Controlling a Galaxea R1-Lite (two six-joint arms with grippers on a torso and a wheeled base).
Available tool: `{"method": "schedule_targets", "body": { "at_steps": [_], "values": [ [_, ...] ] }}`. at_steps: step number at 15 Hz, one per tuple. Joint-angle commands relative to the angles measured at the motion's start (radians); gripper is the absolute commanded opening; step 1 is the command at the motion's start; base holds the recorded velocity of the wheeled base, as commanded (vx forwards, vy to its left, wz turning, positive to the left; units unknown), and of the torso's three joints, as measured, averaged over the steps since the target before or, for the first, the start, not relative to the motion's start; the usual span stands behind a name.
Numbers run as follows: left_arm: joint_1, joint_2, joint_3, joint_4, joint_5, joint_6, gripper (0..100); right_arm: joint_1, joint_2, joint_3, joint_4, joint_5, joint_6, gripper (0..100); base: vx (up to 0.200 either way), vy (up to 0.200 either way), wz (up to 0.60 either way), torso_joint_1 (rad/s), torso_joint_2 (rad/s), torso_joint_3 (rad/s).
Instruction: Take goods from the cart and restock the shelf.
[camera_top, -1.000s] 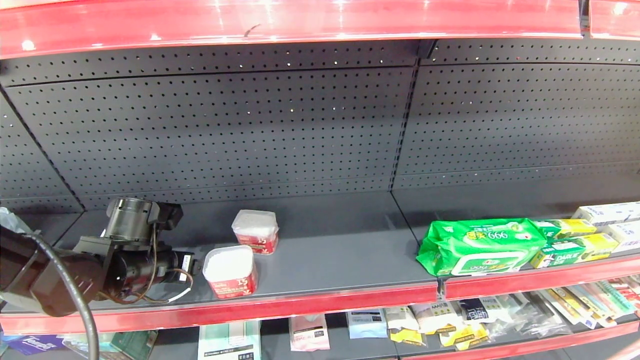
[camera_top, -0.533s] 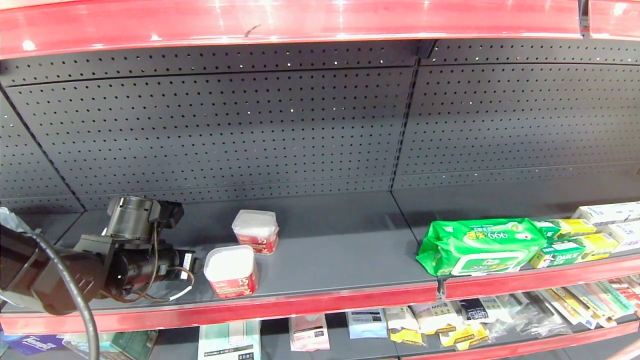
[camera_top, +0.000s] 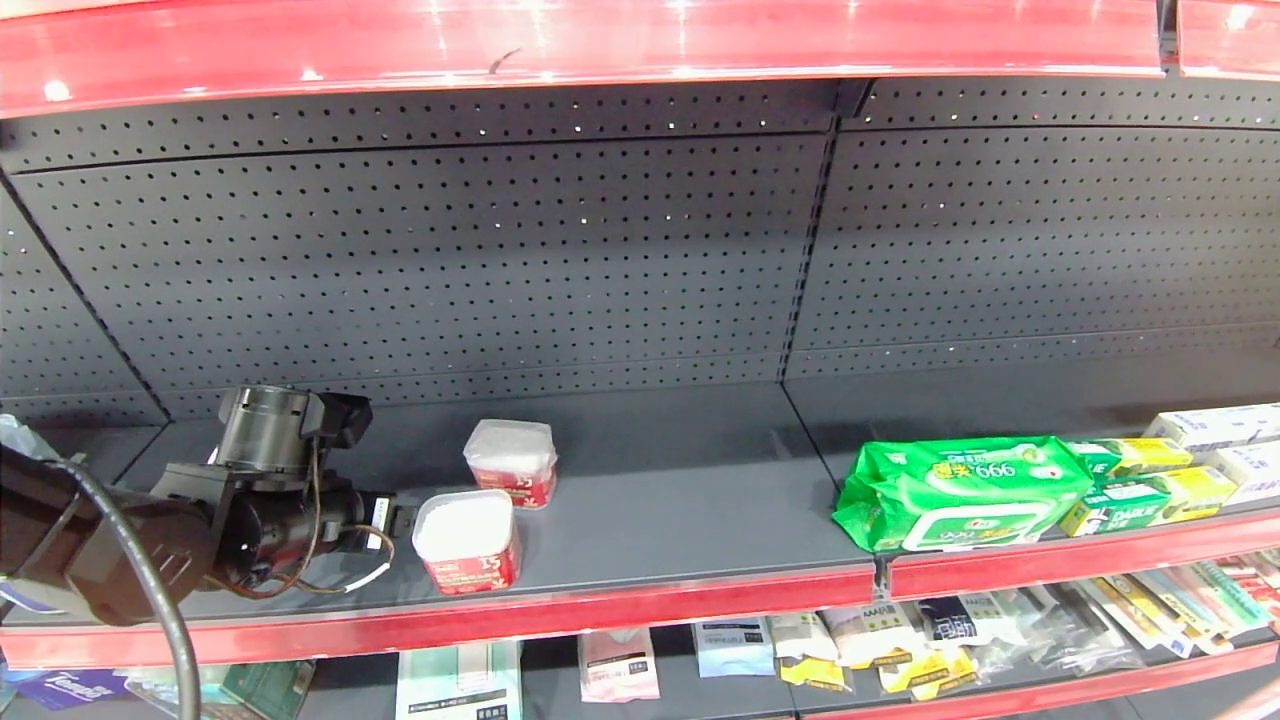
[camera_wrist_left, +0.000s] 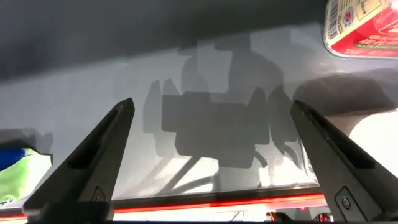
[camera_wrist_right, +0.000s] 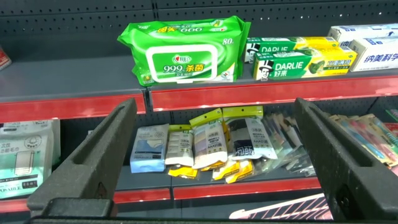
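Head view: the left arm (camera_top: 250, 515) lies low over the shelf (camera_top: 660, 500) at its left end, just left of the near white-lidded, red-labelled tub (camera_top: 467, 540). A second tub (camera_top: 511, 462) stands just behind, farther in. A green wet-wipes pack (camera_top: 960, 490) and toothpaste boxes (camera_top: 1140, 480) sit well to the right.

Left wrist view: the left gripper (camera_wrist_left: 212, 106) has its fingers wide apart over bare shelf, holding nothing. A tub shows beyond one finger.

Right wrist view: the right gripper (camera_wrist_right: 216, 102) has its fingers spread and empty, facing the wipes.
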Motion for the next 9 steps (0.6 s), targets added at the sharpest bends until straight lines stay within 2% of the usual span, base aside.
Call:
{"method": "schedule_targets", "body": {
  "at_steps": [1,9],
  "values": [
    [-0.008,0.001,0.0,-0.005,0.0,0.0,100,0.001,0.002,0.0,-0.001,0.0,0.0,100,0.0,0.0,0.0,0.0,0.0,0.0],
    [-0.022,0.015,-0.01,-0.005,0.003,0.0,100,0.001,0.002,0.0,-0.001,-0.001,0.0,100,0.0,0.0,0.0,0.0,0.0,0.0]
  ]
}}
